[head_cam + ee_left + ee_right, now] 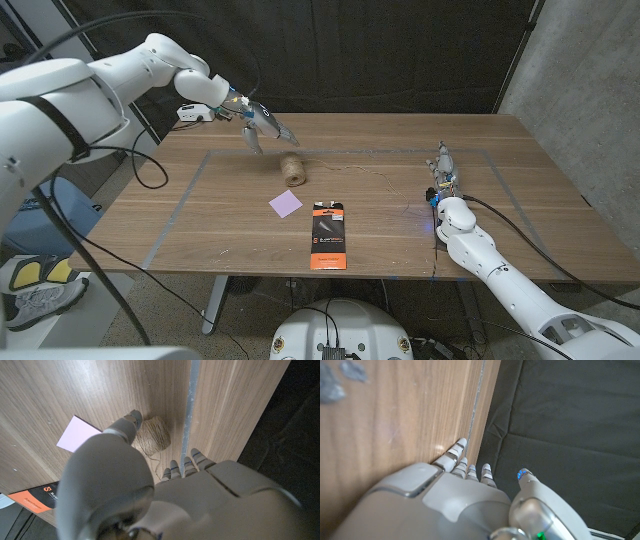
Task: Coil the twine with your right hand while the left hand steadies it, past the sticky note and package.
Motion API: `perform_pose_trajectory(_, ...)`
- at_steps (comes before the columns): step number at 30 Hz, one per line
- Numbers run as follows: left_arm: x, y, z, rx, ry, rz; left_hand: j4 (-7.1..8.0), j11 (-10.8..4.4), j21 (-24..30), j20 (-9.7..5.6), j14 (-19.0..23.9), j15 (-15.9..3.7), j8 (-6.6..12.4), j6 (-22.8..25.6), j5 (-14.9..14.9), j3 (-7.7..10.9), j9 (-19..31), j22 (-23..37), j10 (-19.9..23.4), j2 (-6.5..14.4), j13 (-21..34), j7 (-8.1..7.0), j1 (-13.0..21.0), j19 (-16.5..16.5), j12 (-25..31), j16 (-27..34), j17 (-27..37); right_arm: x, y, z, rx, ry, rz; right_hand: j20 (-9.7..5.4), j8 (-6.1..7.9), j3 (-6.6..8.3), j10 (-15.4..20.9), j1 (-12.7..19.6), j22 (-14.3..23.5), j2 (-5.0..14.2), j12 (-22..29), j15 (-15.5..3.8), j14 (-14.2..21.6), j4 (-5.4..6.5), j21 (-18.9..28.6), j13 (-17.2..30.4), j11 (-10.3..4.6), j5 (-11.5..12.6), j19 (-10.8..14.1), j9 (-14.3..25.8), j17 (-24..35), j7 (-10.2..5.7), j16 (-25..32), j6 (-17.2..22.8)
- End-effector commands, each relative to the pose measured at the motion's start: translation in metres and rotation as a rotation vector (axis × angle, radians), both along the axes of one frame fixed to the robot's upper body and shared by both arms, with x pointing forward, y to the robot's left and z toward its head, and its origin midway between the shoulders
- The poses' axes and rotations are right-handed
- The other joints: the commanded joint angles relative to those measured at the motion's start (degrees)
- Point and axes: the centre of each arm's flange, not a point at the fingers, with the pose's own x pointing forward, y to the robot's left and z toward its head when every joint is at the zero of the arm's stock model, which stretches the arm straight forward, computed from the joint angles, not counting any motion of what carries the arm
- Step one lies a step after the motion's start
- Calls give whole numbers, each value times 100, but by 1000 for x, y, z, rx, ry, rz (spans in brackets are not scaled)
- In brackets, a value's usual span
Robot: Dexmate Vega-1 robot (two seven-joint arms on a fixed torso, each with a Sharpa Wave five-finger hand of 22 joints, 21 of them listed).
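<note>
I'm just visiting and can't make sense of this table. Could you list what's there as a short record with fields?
twine: a wound ball on the table, a loose strand trailing toward the robot's right side
sticky note: pale purple square, nearer the robot than the twine
package: orange and black flat pack, beside the sticky note
left hand: raised beyond the twine, holding nothing, not touching it
right hand: at the table's right side, far from the twine, fingers extended
table: wooden, with a taped rectangle

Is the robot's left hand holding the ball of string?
No, the left hand hovers open above the table, apart from the twine ball.
</note>
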Motion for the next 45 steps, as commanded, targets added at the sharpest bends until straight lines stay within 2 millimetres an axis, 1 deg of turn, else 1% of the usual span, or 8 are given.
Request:
perform_pose_trajectory(1, 5, 0, -12, -4, -3, -9, 0, -7, 33, 18, 50, -15, 36, -94, -34, -19, 14, 17, 5, 59, 39, -17, -4, 49, 55, 31, 33, 0, -5, -8, 13, 17, -8, 1, 31, 48, -36, -32, 14, -18, 38, 9, -64, -16, 18, 27, -13, 12, 6, 11, 13, 0, 7, -39)
perform_pose_trajectory(18, 19, -4, -24, 5, -12, 6, 5, -16, 29, 23, 39, -9, 70, -34, -47, -42, 42, 21, -49, 67, 151, -49, -27, 45, 170, 42, 100, 2, -9, -16, 24, 22, 1, 5, 45, 58, -47, -40, 14, -21, 50, 7, -71, -16, 28, 29, -13, 8, 13, 11, 15, -2, 18, -52)
perform_pose_trajectory(24, 26, -5, -27, 12, -24, 30, -7, 37, 23, 34, -42, 18, 73, -28, -50, -57, 52, 22, -185, 30, 176, -45, -41, 28, 156, 8, 117, 3, -11, -18, 23, 22, 7, 8, 49, 62, -42, -42, 14, -21, 57, 8, -69, -17, 30, 30, -9, 7, 15, 12, 14, -2, 22, -54)
perform_pose_trajectory(30, 30, -8, -26, 15, -33, 48, -27, 130, 22, 39, -179, 65, 76, -24, -55, -91, 70, 26, -512, -37, 177, -16, -51, -4, 59, -68, 94, 4, -12, -21, 30, 23, 10, 10, 54, 66, -41, -44, 14, -25, 62, 11, -71, -19, 33, 31, -9, 6, 18, 12, 14, -1, 24, -56)
perform_pose_trajectory(35, 31, -12, -26, 17, -39, 42, -21, 156, 23, 40, -214, 69, 83, -8, -58, -107, 75, 27, -542, -38, 170, -2, -58, -10, 47, -88, 78, 4, -15, -22, 32, 24, 8, 12, 58, 70, -42, -45, 14, -26, 66, 14, -72, -20, 34, 31, -5, 5, 16, 12, 14, -3, 27, -56)
perform_pose_trajectory(39, 32, -15, -28, 14, -48, 23, -20, 159, 26, 38, -208, 63, 92, 12, -57, -114, 77, 28, -538, -35, 165, -23, -57, -9, 47, -88, 67, 4, -17, -23, 35, 23, 7, 14, 62, 73, -43, -46, 14, -26, 68, 16, -70, -21, 35, 32, -6, 4, 16, 12, 14, -6, 30, -55)
perform_pose_trajectory(40, 32, -16, -29, 13, -50, 17, -14, 119, 32, 28, -178, 45, 104, 39, -56, -115, 80, 29, -484, -21, 160, -30, -56, -2, 69, -77, 61, 4, -18, -24, 36, 23, 7, 14, 62, 73, -43, -47, 14, -27, 68, 19, -69, -21, 35, 32, -5, 4, 17, 11, 14, -3, 31, -57)
perform_pose_trajectory(45, 32, -22, -29, 10, -52, 3, -18, 105, 44, 13, -156, 35, 120, 77, -53, -123, 86, 31, -450, -24, 152, -40, -54, 19, 83, -75, 46, 3, -20, -26, 40, 23, 3, 16, 63, 76, -48, -48, 14, -30, 70, 19, -68, -23, 36, 32, -1, 3, 15, 11, 13, -5, 33, -63)
